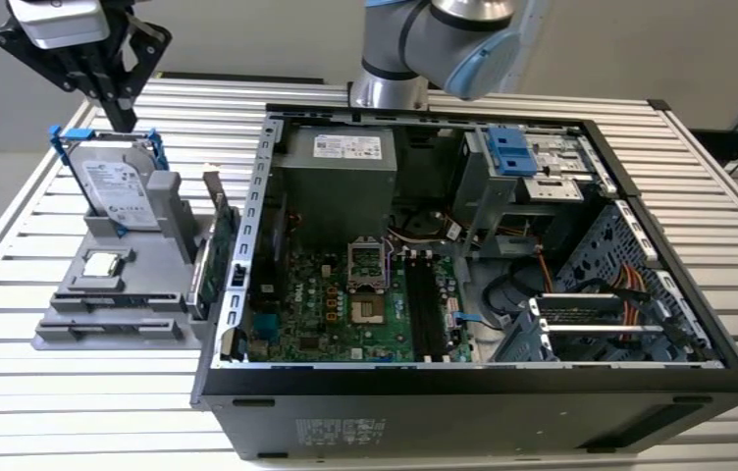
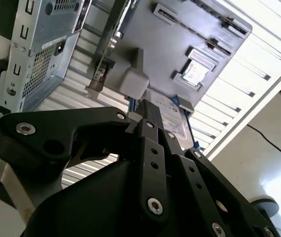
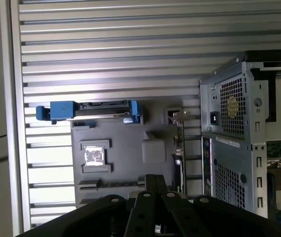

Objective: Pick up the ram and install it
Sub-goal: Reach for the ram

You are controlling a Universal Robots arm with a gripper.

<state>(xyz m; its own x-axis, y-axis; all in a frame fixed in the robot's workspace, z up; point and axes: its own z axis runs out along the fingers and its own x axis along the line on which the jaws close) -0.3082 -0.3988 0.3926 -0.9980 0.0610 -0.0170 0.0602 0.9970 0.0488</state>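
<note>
**Tool.** In the exterior view the tool [image 1: 125, 120] hangs above the drive [image 1: 121, 191], clear of it. Fingers are drawn narrow and hold nothing.

**Ram.** The ram [image 1: 121, 298] lies in the grey holder [image 1: 75, 334] on the desk [image 1: 55, 392], at the holder's near end, past the chip [image 1: 105, 263]. It is well apart from the tool and untouched, so I judge the pick-up not yet made.

**Placement.** The holder keeps each part in its own recess: the drive upright, the chip flat, the card [image 1: 219, 255] on edge beside the case [image 1: 474, 412]. This appears intended to leave edges free for gripping. The case lies open side up, with its long black slots [image 1: 424, 299] exposed and apparently unfilled.

**Views.**
- The exterior view gives the tool's height and the case interior.
- The first wrist view looks straight down on the holder, with the ram [image 3: 112, 184] a thin strip edge-on.
- The second wrist view shows the fingers [image 2: 150, 148] close up, lying together.
</note>
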